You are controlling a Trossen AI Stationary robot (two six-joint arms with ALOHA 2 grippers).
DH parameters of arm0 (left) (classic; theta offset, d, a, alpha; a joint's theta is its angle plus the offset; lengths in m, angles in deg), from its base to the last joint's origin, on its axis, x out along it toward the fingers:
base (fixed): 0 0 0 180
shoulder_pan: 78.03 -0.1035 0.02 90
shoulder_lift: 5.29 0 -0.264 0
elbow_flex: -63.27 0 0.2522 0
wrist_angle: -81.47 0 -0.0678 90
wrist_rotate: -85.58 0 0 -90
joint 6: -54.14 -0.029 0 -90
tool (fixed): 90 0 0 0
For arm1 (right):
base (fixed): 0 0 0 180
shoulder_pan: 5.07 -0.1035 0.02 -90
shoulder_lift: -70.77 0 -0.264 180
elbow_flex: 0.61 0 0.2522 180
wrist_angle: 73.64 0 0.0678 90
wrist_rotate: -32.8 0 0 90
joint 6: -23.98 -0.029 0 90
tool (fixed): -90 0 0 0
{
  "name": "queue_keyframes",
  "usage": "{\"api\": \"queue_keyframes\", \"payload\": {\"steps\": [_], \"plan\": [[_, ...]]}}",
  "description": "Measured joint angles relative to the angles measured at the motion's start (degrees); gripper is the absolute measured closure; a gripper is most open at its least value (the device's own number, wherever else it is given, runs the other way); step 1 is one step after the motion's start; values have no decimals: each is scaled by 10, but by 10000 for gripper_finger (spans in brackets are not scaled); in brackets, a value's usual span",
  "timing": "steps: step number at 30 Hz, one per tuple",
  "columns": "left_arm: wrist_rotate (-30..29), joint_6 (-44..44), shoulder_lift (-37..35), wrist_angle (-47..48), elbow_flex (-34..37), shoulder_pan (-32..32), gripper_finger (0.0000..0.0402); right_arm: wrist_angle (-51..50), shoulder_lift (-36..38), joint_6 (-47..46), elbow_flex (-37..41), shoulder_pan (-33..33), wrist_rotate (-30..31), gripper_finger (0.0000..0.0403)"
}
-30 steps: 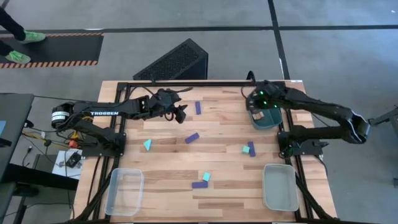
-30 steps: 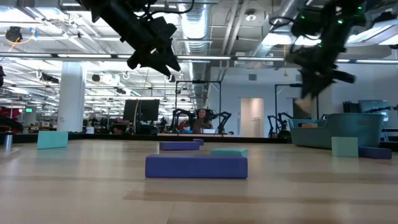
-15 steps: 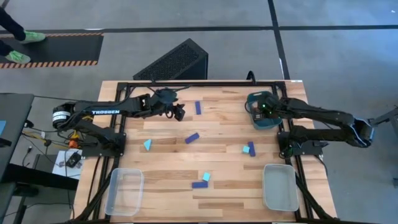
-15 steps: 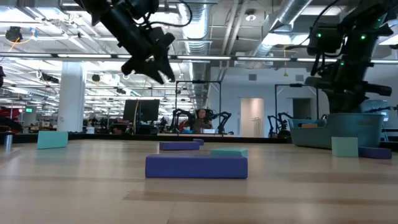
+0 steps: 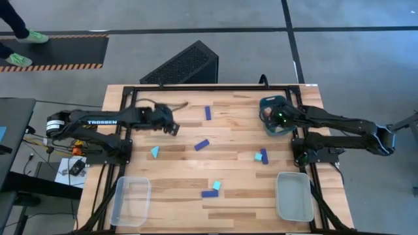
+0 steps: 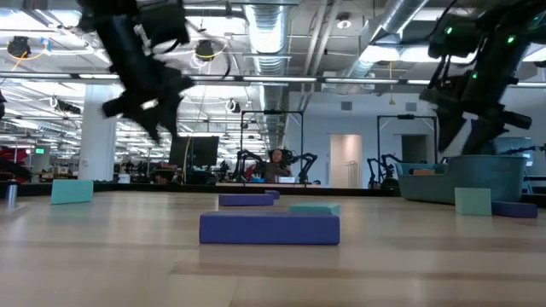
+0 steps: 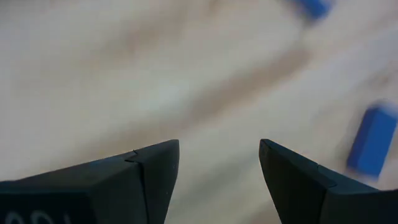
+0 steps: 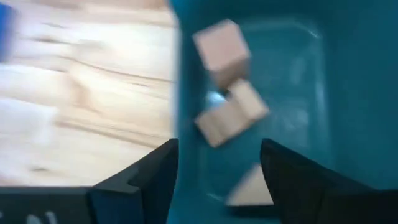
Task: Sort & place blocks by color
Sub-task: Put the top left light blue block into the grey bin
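Three pale wooden blocks (image 8: 229, 99) lie in the dark teal bin (image 5: 275, 122) under my right gripper (image 8: 219, 163), its jaws apart and empty.
My left gripper (image 7: 219, 163) hangs above bare wooden table (image 5: 228, 163), jaws parted, holding nothing; dark blue bars (image 5: 202, 144) and light teal blocks (image 5: 155, 152) lie scattered between a clear tray and a grey one.

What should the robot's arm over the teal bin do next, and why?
Probably lift the right pincer up out of the dark teal bin. Its fingers stand open and empty, and the wooden blocks already lie inside. Blue and teal blocks wait on the table nearby.
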Motion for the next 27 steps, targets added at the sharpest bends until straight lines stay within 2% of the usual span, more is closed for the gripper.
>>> {"api": "queue_keyframes", "payload": {"steps": [4, 9, 14, 18, 27], "plan": [[64, 139, 1, 17, 40, 46, 194, 36, 31, 0, 0, -53, 3, 149], [46, 255, 1, 88, 40, 92, 201, 92, 34, 35, 0, -98, 3, 149], [73, 342, 10, 135, 41, 132, 207, 164, 8, 71, 0, -111, -41, 149], [78, 380, 34, 142, 41, 163, 207, 200, -15, 84, 0, -130, -63, 149], [120, 402, 105, 151, 41, 189, 207, 283, -52, 143, -1, -178, -47, 149]]}}
